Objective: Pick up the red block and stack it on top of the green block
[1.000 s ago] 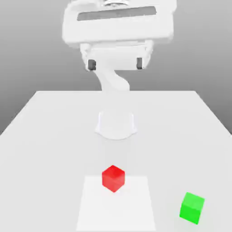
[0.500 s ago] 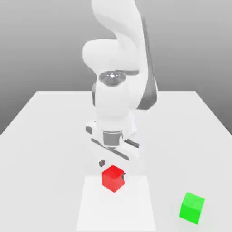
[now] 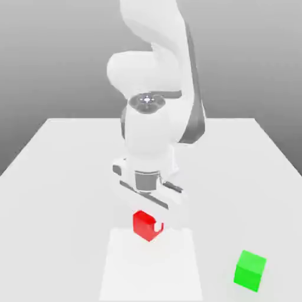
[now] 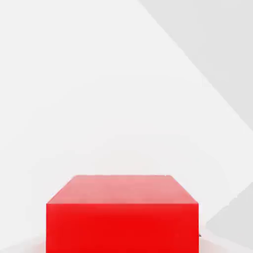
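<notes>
The table (image 3: 65, 177) is a flat white surface with a paler square patch (image 3: 150, 268) near its front edge. The arm (image 3: 156, 106) stands over the middle of the table, bent down so that its wrist points at the patch.

The green block (image 3: 250, 270) sits on the table toward the exterior view's right, well apart from the arm and untouched.

The red block (image 3: 144, 224) is held just above the far edge of the patch, directly beneath the wrist. The gripper (image 3: 147, 223) is down around it, and the fingers are pinched onto the block's opposite side faces; one fingertip (image 3: 158, 226) shows against the block's right-hand face. In the hand view the block (image 4: 122, 215) lies square and close.

Judgement on handling: the block appears to be a small, rigid, light cube with flat smooth faces. It should not deform. A centred grip on two parallel faces suits it; an off-centre hold might let it twist.

Compared with one second earlier, the arm has come down from high above the table, and the fingers, then spread wide, have closed on the block. The green block has not moved.
</notes>
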Controlling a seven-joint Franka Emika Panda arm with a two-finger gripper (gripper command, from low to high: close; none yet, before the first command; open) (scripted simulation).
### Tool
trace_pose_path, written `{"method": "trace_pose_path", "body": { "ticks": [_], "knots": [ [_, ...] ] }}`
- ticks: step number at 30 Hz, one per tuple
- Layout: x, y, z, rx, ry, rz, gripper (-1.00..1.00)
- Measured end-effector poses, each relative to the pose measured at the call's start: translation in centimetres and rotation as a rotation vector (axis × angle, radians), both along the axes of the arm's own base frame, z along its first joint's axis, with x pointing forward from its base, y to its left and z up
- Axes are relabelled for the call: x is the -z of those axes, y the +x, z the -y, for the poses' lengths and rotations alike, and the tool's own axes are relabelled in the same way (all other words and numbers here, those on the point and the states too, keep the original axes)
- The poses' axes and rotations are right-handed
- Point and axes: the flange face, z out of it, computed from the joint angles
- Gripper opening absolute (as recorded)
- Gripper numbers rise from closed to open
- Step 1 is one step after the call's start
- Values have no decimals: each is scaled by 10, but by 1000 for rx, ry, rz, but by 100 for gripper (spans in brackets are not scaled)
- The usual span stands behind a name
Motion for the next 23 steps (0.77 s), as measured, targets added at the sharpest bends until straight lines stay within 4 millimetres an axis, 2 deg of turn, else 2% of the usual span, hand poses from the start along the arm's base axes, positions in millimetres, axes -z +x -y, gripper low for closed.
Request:
{"method": "trace_pose_path", "body": {
  "ticks": [1,3,8,13,15,18,19,23],
  "knots": [
    [-6,2,-3,-4,0,-1,-100],
    [-13,17,-28,-33,-2,-7,-100],
    [-24,60,-107,-86,-8,-16,-100],
    [-42,89,-191,-108,-2,-6,-100],
    [-36,96,-208,-104,2,0,-100],
    [-2,98,-213,-103,4,1,-100],
    [10,97,-213,-104,3,0,100],
    [10,97,-213,-104,3,0,100]
  ]
}}
